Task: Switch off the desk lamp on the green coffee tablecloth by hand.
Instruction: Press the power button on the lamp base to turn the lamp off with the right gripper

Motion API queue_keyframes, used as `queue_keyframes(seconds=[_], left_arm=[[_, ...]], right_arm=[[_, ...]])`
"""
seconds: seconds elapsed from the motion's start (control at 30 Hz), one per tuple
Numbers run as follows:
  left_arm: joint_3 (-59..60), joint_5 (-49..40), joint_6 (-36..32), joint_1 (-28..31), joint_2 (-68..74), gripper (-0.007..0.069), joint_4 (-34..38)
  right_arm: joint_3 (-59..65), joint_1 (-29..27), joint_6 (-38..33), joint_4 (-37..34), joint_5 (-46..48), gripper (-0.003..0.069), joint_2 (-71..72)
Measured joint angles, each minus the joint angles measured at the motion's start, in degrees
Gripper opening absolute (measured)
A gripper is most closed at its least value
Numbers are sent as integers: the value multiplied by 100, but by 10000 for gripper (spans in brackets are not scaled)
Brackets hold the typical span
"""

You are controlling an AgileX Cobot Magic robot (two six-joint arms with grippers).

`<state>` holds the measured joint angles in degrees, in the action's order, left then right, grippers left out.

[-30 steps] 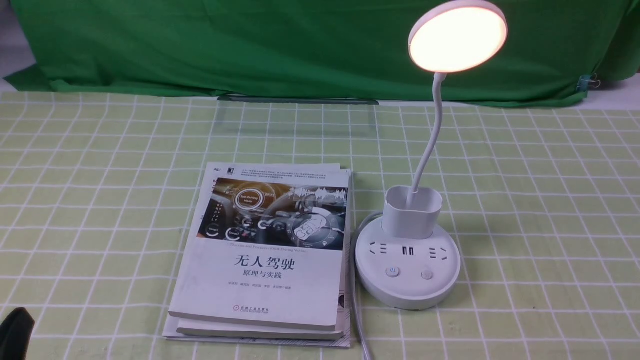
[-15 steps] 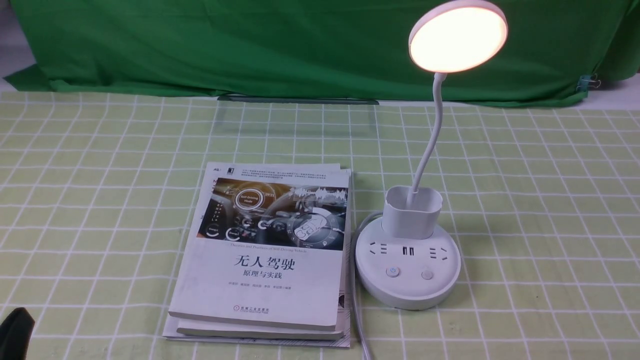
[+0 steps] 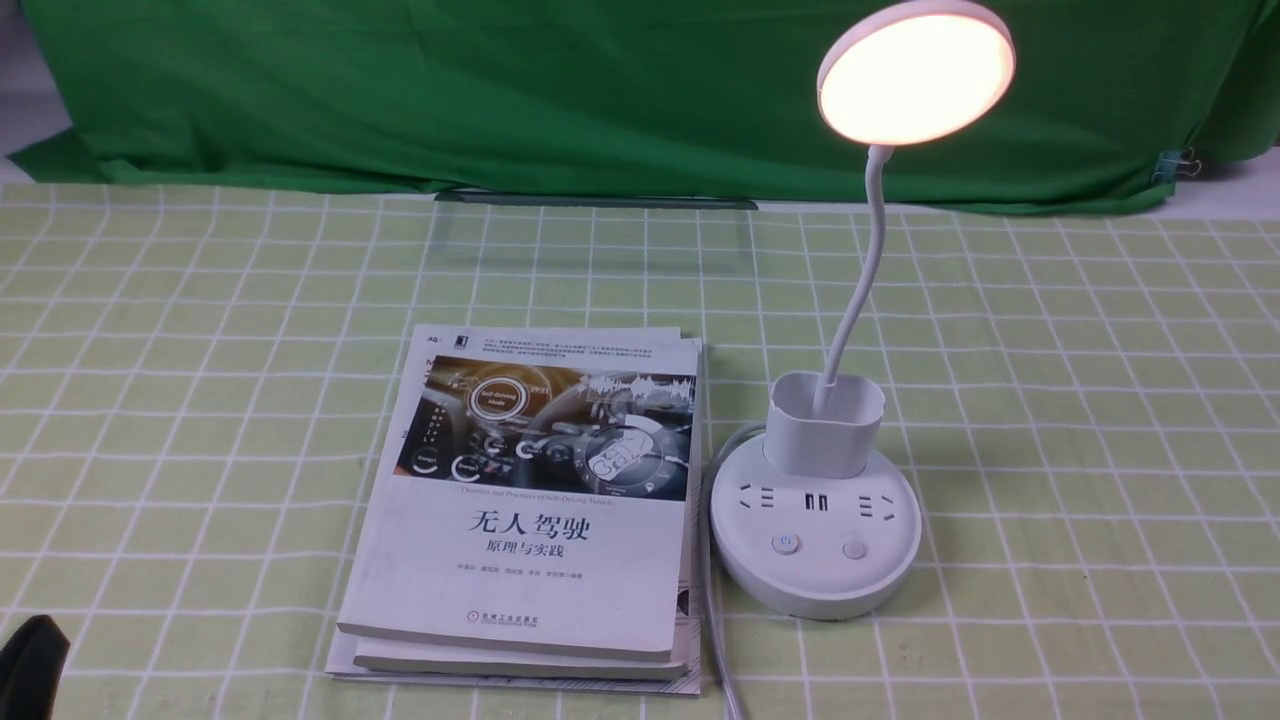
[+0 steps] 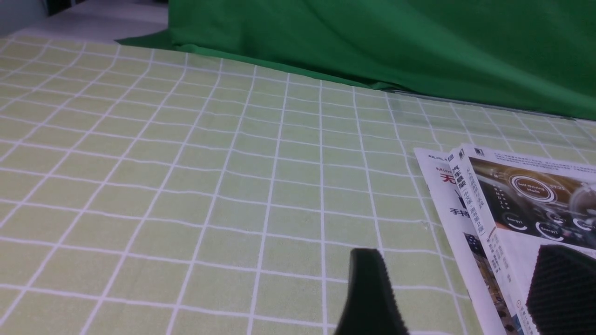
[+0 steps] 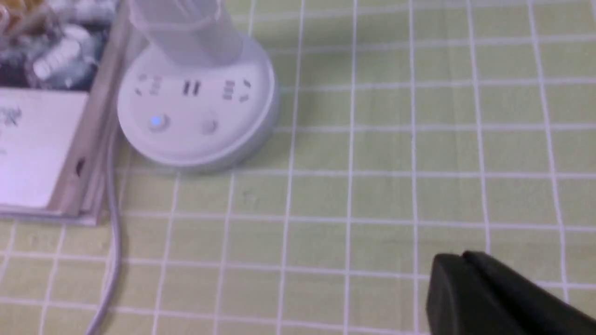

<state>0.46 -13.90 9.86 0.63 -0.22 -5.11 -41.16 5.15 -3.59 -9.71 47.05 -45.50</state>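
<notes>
The white desk lamp stands on the pale green grid tablecloth (image 3: 1080, 420) right of centre. Its disc head (image 3: 915, 72) glows warm and lit, above a bendy neck, a cup holder (image 3: 825, 425) and a round base (image 3: 815, 560). The base has two buttons; the left one (image 5: 157, 122) glows blue. My right gripper (image 5: 465, 260) is shut and empty, over bare cloth well short and to the right of the lamp base (image 5: 195, 139). My left gripper (image 4: 465, 293) is open and empty beside the books; only its tip (image 3: 30, 665) shows in the front view, at the bottom left.
Two stacked books (image 3: 530, 500) lie just left of the lamp base. The lamp's white cable (image 3: 715, 640) runs between them toward the front edge. A dark green backdrop cloth (image 3: 600, 90) hangs behind the table.
</notes>
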Motion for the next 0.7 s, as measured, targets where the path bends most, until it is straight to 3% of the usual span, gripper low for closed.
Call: queue_keyframes(seconds=[0.13,0.37,0.5,0.7], left_arm=[[0,0,0,0,0,410,0],[0,0,0,0,0,410,0],[0,0,0,0,0,410,0],[0,0,0,0,0,410,0]], right_arm=[[-554,265,-34,6,136,55,-1329],[-1455,1880,108,241,-241,57,-3495],[-1944,2329,150,303,-316,57,-4402],[-2429,2462,167,328,-545,57,-5193]])
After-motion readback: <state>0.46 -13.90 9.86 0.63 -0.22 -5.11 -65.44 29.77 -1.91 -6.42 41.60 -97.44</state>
